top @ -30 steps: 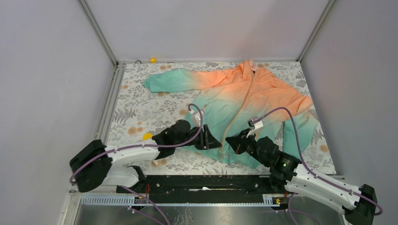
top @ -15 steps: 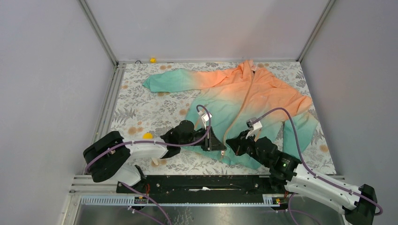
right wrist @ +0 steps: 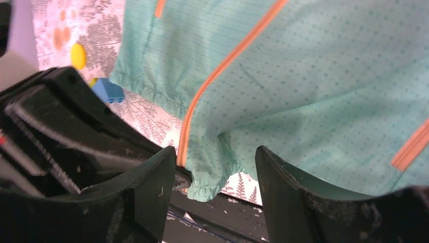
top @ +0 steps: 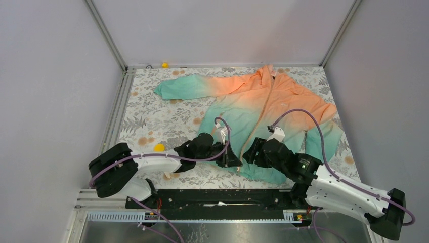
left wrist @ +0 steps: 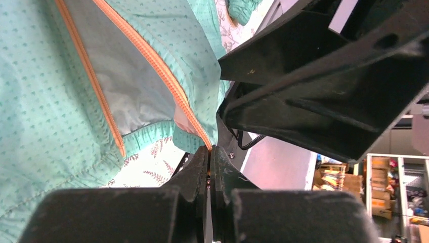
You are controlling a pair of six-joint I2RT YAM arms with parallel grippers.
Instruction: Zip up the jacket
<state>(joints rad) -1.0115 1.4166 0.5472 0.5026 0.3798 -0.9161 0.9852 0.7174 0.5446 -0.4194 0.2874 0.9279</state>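
Note:
The jacket lies spread on the table, orange at the shoulders and fading to teal at the hem, with its front open. My left gripper sits at the hem. In the left wrist view its gripper is shut on the bottom end of the orange zipper. My right gripper is just to its right at the same hem. In the right wrist view this gripper stands open, with the teal hem corner hanging loose between the fingers and the zipper tape beside the left one.
A small yellow piece lies on the floral table cover just behind my left arm, and another at the back edge. A blue block lies beside a yellow one. The black rail runs under the hem.
My left gripper has moved right and closed on the zipper's bottom end. My right gripper has opened, letting the hem go, and its fingers have shifted slightly down.

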